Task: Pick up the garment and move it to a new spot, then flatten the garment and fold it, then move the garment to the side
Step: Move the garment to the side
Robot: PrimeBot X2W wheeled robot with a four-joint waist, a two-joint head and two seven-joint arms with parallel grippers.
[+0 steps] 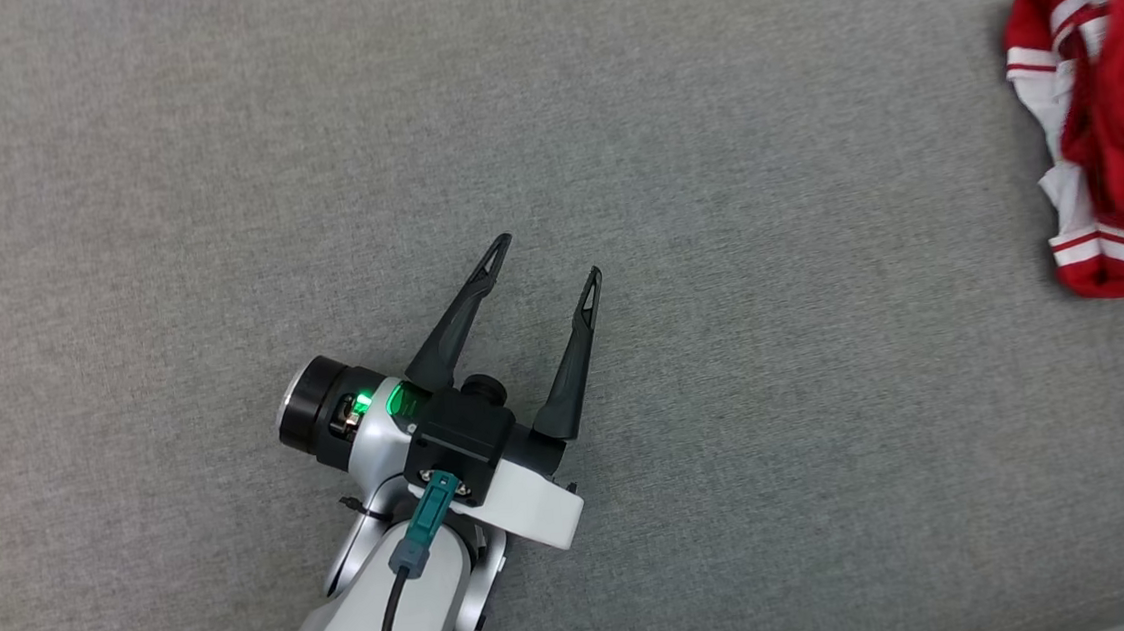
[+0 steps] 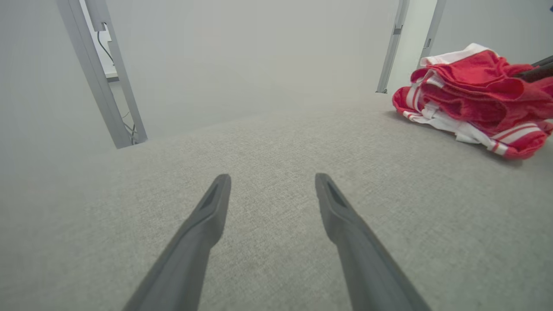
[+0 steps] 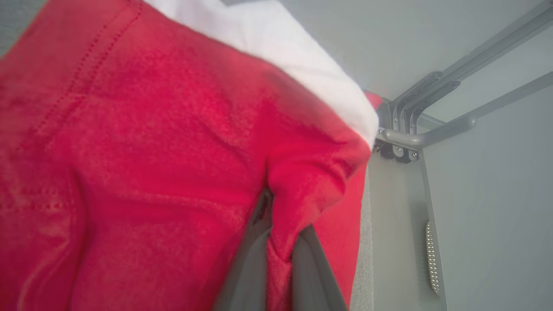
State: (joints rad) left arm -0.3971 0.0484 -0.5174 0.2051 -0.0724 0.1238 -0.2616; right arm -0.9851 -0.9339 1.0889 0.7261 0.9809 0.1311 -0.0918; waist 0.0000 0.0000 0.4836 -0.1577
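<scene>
Crumpled red-and-white garment (image 1: 1123, 121) at far right, pinched by the right gripper (image 3: 283, 218); left gripper (image 1: 547, 256), fingers spread, lies well apart to its left.

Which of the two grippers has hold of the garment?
The right gripper: its jaws pinch a fold of the red garment. The left gripper hangs open, apart from it.

Grey fabric surface (image 1: 207, 133) with crumpled red-white garment (image 1: 1118, 111)

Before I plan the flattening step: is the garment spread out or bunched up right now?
Bunched up. The garment sits in a crumpled red-and-white heap, layers piled up; the right gripper is shut on a fold.
</scene>
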